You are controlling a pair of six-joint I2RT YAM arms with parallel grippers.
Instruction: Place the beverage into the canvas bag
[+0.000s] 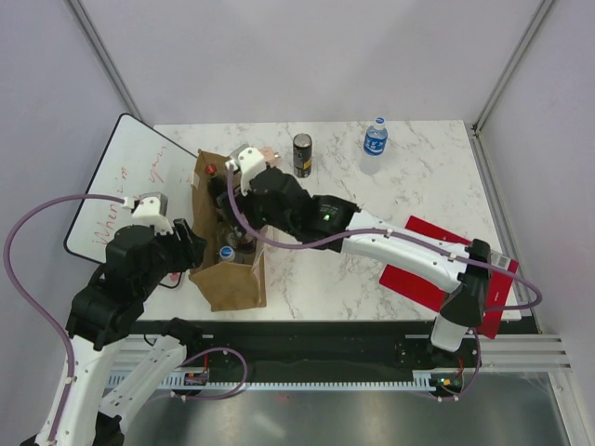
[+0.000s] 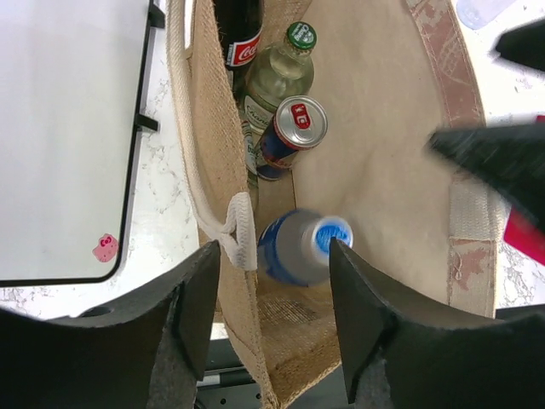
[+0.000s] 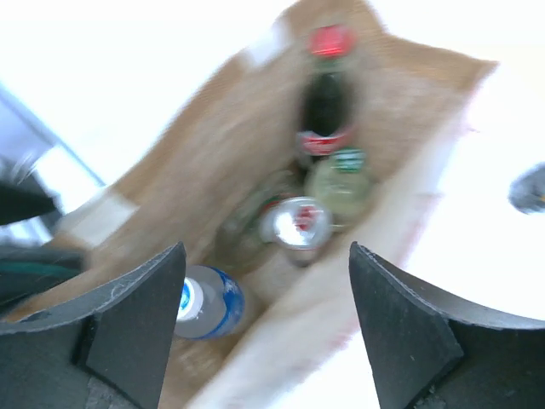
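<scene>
The tan canvas bag [image 1: 234,279] stands upright at the table's front left, its mouth open. Inside it are a cola bottle [image 2: 241,38], a green-capped bottle [image 2: 277,72], a red-and-silver can [image 2: 294,128] and a blue-capped water bottle [image 2: 302,245]. My left gripper [image 2: 272,319] is open, with its jaws on either side of the bag's near-left wall and white handle [image 2: 241,232], not closed on them. My right gripper [image 3: 266,328] is open and empty above the bag's far end [image 1: 244,167]. A black can [image 1: 302,154] and a water bottle [image 1: 375,137] stand on the table to the right of the bag.
A whiteboard [image 1: 121,190] lies at the left beside the bag. A red flat sheet [image 1: 437,269] lies at the right front under the right arm. The right wrist view is blurred.
</scene>
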